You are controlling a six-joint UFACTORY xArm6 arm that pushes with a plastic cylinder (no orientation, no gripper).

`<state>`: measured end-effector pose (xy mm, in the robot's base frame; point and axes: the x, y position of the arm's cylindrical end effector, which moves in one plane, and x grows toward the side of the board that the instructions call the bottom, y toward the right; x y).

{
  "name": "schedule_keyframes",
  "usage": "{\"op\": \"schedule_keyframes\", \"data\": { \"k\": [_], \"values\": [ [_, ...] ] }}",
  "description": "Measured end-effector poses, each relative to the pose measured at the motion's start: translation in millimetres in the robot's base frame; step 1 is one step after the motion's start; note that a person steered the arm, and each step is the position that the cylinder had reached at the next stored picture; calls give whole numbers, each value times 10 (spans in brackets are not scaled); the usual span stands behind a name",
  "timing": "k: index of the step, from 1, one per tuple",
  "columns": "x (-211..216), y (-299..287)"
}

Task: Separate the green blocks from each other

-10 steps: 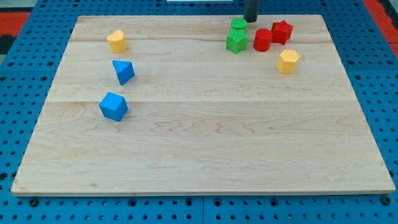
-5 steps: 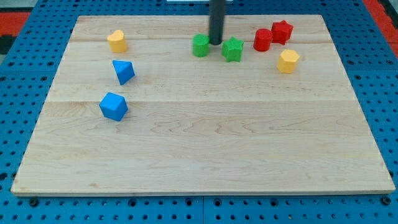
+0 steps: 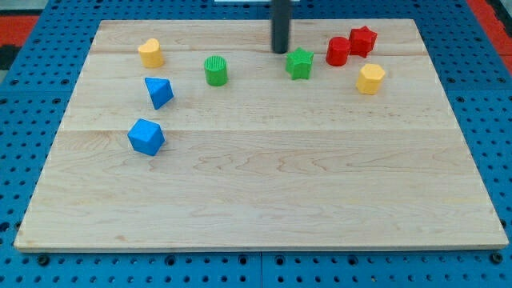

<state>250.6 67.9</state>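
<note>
A green cylinder [image 3: 216, 70] stands left of the board's upper middle. A green star block [image 3: 300, 63] lies well to its right, near the view's top. The two green blocks are apart, with bare wood between them. My tip [image 3: 280, 51] is just up and left of the green star, not touching it, and far right of the green cylinder.
A red cylinder [image 3: 337, 51] and a red star [image 3: 362, 40] sit right of the green star, with a yellow block [image 3: 370, 79] below them. A yellow block [image 3: 150, 53] and two blue blocks [image 3: 158, 92] [image 3: 146, 137] lie at the left of the wooden board [image 3: 264, 192].
The green cylinder has slid left and slightly down, away from the green star. My tip moved left from the top right, then stayed near the star.
</note>
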Motion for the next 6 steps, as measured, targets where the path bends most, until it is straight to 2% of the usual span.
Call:
{"op": "schedule_keyframes", "data": {
  "k": [1,3,4,6],
  "values": [
    [148,310],
    [746,-508],
    [987,-643],
    [998,-642]
  ]
}}
